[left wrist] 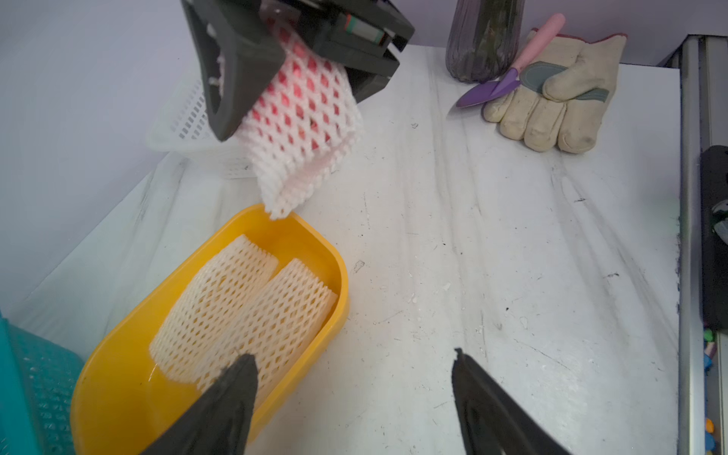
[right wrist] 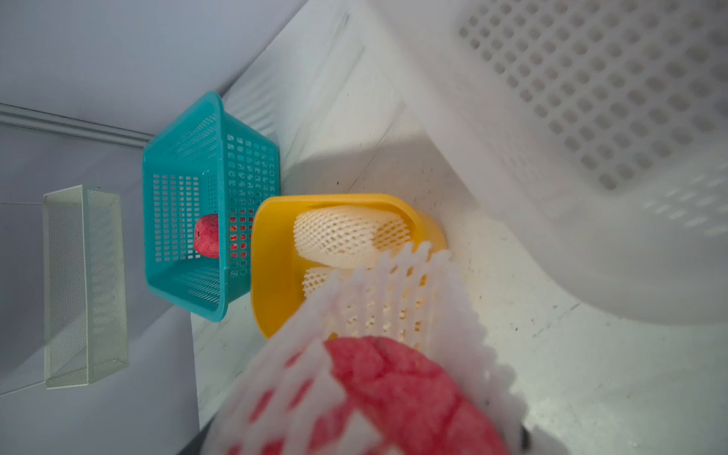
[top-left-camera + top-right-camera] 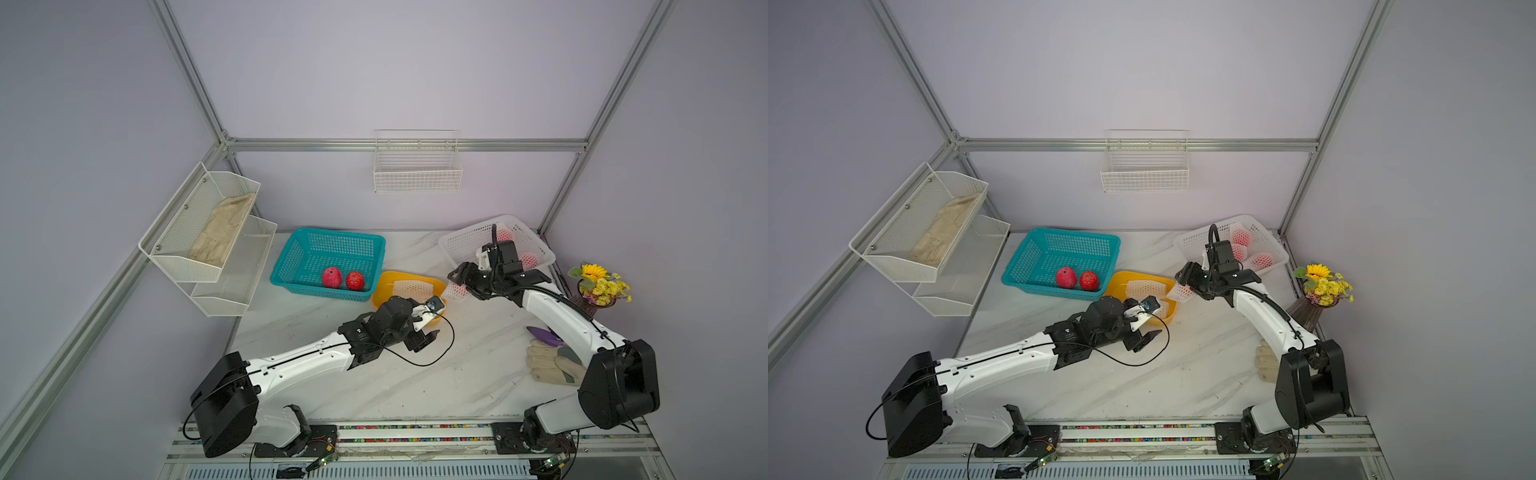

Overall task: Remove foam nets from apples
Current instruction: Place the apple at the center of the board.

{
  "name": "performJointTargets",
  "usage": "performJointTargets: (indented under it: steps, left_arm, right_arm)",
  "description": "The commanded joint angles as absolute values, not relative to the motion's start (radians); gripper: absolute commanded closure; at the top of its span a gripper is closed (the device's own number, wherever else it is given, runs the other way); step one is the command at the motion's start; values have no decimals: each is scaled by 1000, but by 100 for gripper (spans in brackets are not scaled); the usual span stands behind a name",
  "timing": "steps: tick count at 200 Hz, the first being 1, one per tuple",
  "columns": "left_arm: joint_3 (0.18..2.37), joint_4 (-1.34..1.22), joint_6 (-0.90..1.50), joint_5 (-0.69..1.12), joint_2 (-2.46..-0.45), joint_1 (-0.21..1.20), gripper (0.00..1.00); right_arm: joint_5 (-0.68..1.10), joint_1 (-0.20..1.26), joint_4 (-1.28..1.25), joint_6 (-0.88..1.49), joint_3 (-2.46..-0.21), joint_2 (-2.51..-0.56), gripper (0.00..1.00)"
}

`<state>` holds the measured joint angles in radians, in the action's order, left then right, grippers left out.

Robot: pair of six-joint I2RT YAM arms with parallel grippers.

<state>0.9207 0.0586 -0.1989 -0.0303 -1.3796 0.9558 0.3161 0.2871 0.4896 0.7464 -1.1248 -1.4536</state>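
Note:
My right gripper (image 3: 459,286) is shut on an apple (image 2: 402,394) still wrapped in its white foam net (image 1: 303,130), held in the air beside the yellow tub (image 3: 384,286). The net's loose end hangs over the tub's rim (image 1: 118,342). Two empty foam nets (image 1: 220,291) (image 1: 291,311) lie inside the tub. My left gripper (image 1: 352,356) is open and empty, high over the table just in front of the tub. Two bare red apples (image 3: 331,277) (image 3: 355,281) rest in the teal basket (image 3: 332,237). More netted apples (image 3: 1241,237) (image 3: 1261,260) sit in the white basket (image 3: 461,245).
A work glove (image 3: 548,361) and a purple trowel (image 3: 542,334) lie at the table's right, by a flower vase (image 3: 598,291). A two-tier mesh rack (image 3: 208,232) hangs on the left wall and a wire basket (image 3: 417,166) on the back wall.

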Motion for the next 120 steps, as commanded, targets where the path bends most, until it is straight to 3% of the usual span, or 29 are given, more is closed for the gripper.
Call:
performJointTargets:
  steps: [1,71,120]
  left_arm:
    - [913,-64,-245,-46,-1374,975,23]
    - [802,-142,-285,4,-1374,1000,35]
    - [716,-104,-239,-5,-1273,1003,29]
  right_arm:
    - [333,327,491,864,-1070,-1409,37]
    - [348,431,421,972,-946,-1381,36]
    - [344,447,418,1006,-870,-1376,36]
